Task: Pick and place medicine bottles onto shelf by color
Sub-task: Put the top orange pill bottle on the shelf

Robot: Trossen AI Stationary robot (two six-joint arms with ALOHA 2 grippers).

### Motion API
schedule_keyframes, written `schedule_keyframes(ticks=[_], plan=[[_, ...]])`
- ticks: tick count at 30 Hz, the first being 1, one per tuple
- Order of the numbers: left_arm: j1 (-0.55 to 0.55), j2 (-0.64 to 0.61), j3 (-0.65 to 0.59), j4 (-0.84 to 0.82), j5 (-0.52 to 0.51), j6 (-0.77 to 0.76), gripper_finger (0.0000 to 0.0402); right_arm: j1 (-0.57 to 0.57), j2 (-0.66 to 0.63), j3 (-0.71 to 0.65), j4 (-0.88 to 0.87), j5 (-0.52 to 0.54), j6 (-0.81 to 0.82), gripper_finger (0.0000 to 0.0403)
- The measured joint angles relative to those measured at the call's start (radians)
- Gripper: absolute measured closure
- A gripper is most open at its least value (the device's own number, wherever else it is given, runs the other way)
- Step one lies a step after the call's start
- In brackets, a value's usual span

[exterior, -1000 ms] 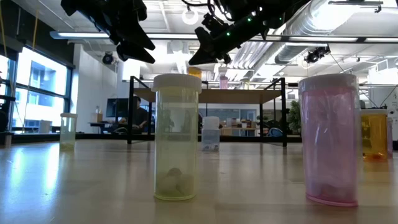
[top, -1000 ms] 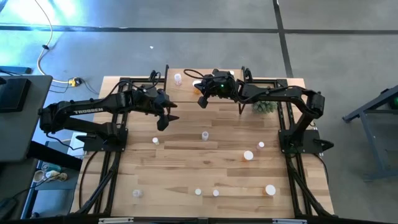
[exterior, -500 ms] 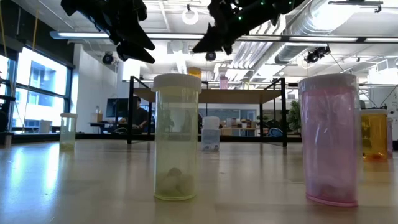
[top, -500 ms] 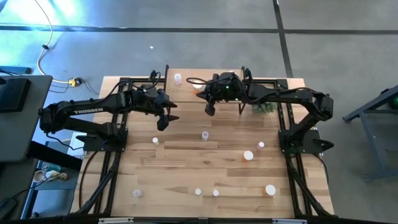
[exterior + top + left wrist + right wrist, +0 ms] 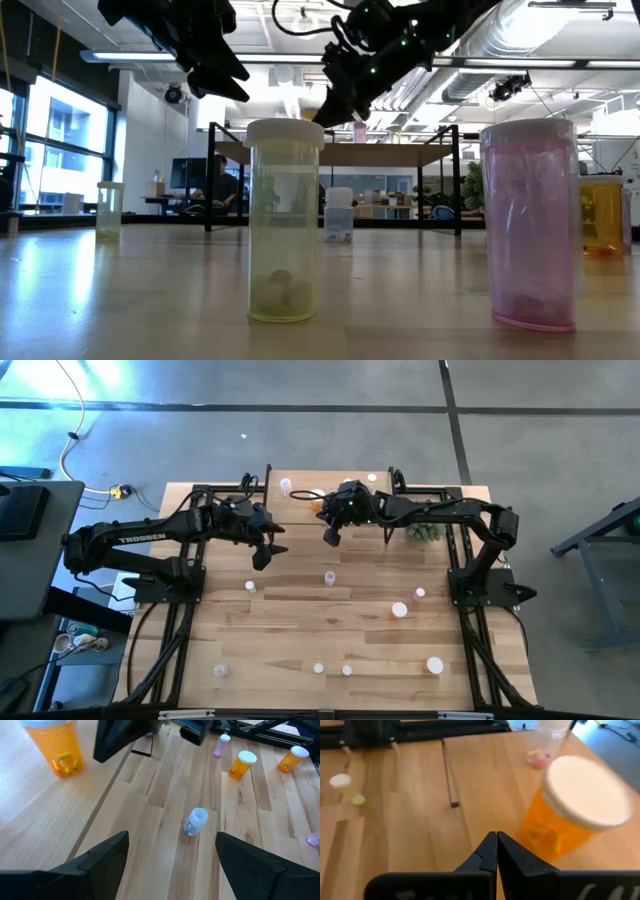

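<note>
Since the left hand hangs over the table with its fingers spread wide and nothing between them, and a clear bottle stands upright just ahead of it, I judge that bottle to be the one to fetch. To do it well, the hand should come straight down with one finger on each side of the body, below the white cap, and close softly; so light a bottle will likely tip at a sideways nudge. The right hand is pinched closed and holds nothing. It sits above the shelf's front edge, just beside an orange bottle that stands on the shelf, and it ought to draw clear before the left arm carries anything there. A bottle with pink contents stands farther back on the same board, so the clear one probably wants a spot of its own.

Across the pale plank table, other medicine bottles stand scattered well apart, a yellow-green one and a pink one among them. A green spiky plant sits beside the shelf. Beyond lie a grey concrete floor, bright windows, ceiling ducts, and a person seated far off.
</note>
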Motion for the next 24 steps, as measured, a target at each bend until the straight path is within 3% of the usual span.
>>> schedule_keyframes(ticks=[24], plan=[[0.000, 0.000, 0.000, 0.000, -0.001, 0.000, 0.0112, -0.101, 0.004, 0.000, 0.102, 0.016, -0.017, 0.0403]])
